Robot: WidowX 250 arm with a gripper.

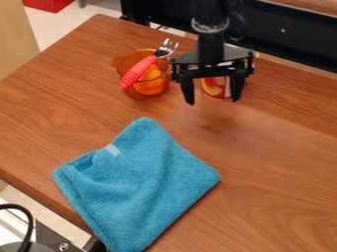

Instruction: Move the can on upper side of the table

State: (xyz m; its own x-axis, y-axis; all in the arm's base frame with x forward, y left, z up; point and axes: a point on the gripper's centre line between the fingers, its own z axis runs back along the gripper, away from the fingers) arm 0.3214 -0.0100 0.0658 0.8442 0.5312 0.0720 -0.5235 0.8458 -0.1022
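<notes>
My black gripper [213, 101] hangs over the upper part of the wooden table [276, 162], right of the orange bowl, with its two fingers spread apart and open. Behind it stands the can [215, 87], red, yellow and white, partly covered by the gripper body. The can's lower part shows between the two fingers; whether they touch it I cannot tell.
Left of the gripper, an orange transparent bowl [125, 78] holds an orange item and a fork with a red handle [138, 72]. A folded blue towel [141, 184] lies across the lower left. The table's far edge runs behind the can.
</notes>
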